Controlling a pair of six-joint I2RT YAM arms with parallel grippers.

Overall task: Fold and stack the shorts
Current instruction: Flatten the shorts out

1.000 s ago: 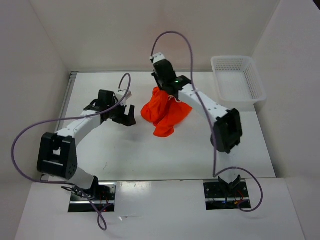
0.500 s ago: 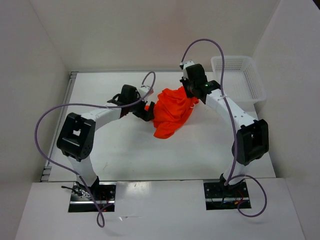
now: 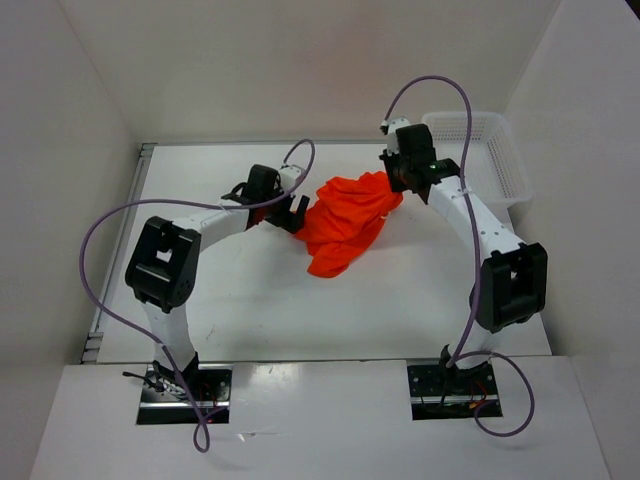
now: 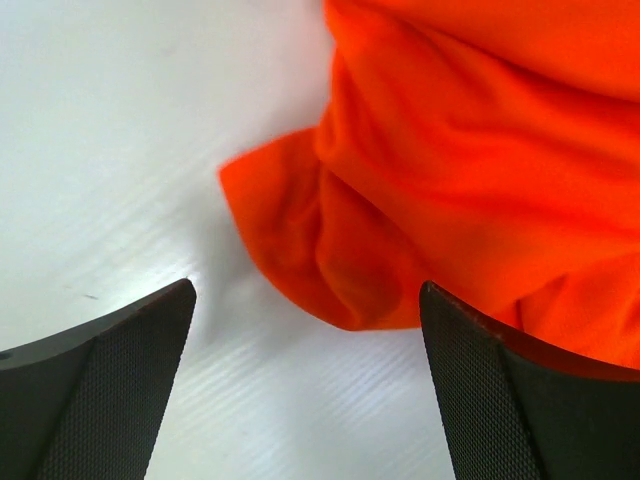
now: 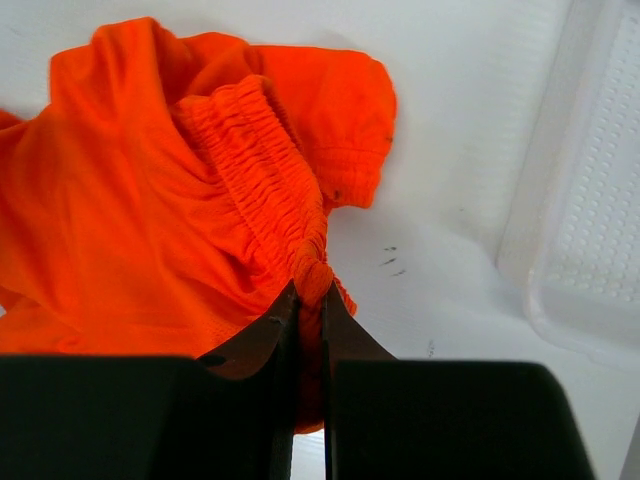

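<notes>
shorts bunched mid-bench; right pincer on waistband, left pincer lining up

we are finding the shorts [image 3: 345, 225] lying as a crumpled orange heap on the bench [image 3: 250, 300], between the two arms and toward the far half, nowhere near a flat layout. the white basket [image 3: 500, 160] is sitting at the far right corner, apart from the cloth.

the right pincer [image 5: 308, 300] is clamped on the gathered waistband [image 5: 265, 170]: in the right wrist view the jaws are pressing together with a pinch of elastic between them. we are reading this grip as an anchor, since the waistband looks like the firmest edge, and raising it should let the thin fabric hang and open out.

the left pincer [image 4: 308, 300] is standing apart, holding nothing. its fingers [image 4: 110, 390] are framing a loose fold [image 4: 290, 230] at the left edge of the heap, near it but not touching as far as we can tell. we are judging that it is lining up for a second hold, so the two arms can spread the garment.

status: folding not yet begun; the cloth needs flattening first. risk we are noting: the left pincer may catch two layers at once.
</notes>
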